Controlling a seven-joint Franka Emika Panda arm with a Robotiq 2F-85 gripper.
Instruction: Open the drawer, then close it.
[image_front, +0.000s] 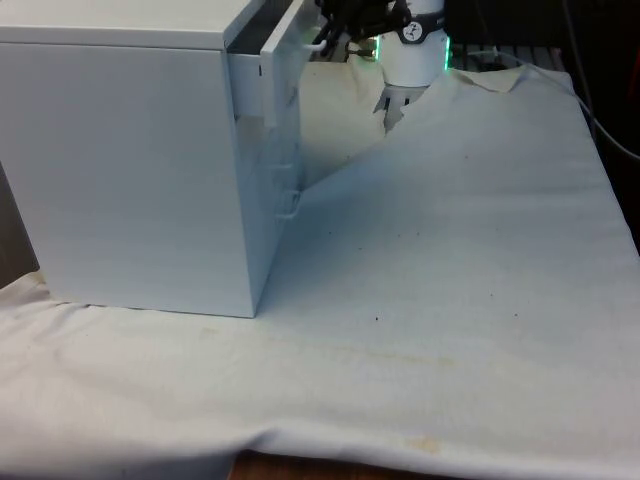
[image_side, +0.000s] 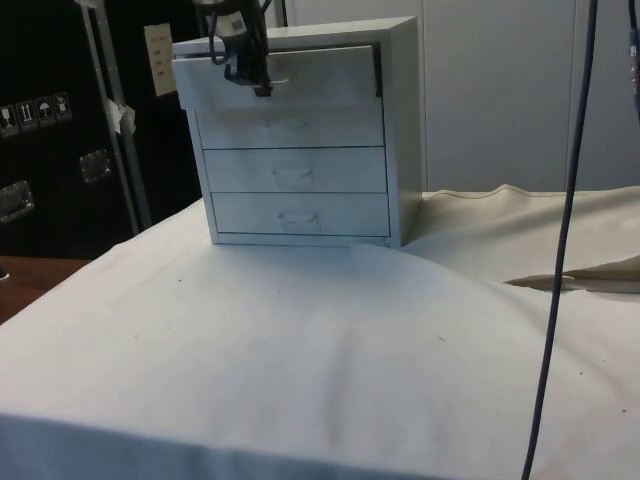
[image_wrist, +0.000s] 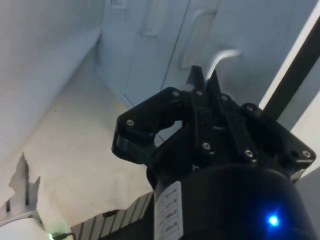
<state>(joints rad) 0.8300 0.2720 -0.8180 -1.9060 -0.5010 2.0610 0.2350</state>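
The top drawer (image_side: 285, 75) of the white chest of drawers (image_side: 320, 140) stands pulled partway out, its front panel clear of the chest's face while the three drawers below it sit flush; in the front view the same drawer (image_front: 283, 60) juts out from the chest's upper edge towards the front view's right. The chest (image_front: 130, 160) stands on the white cloth (image_front: 450, 300) near the table's corner, on the front view's left, turning its plain side to that camera. The black gripper (image_side: 252, 78) is at the top drawer's handle (image_side: 270, 82), and in the wrist view its fingers (image_wrist: 196, 80) are pinched together on the thin curved handle (image_wrist: 220, 57), the tips nearly meeting around the metal bar. The gripper (image_front: 335, 35) reaches in from above beside the drawer front. Behind the chest, the cloth lies rumpled in folds (image_side: 560, 270).
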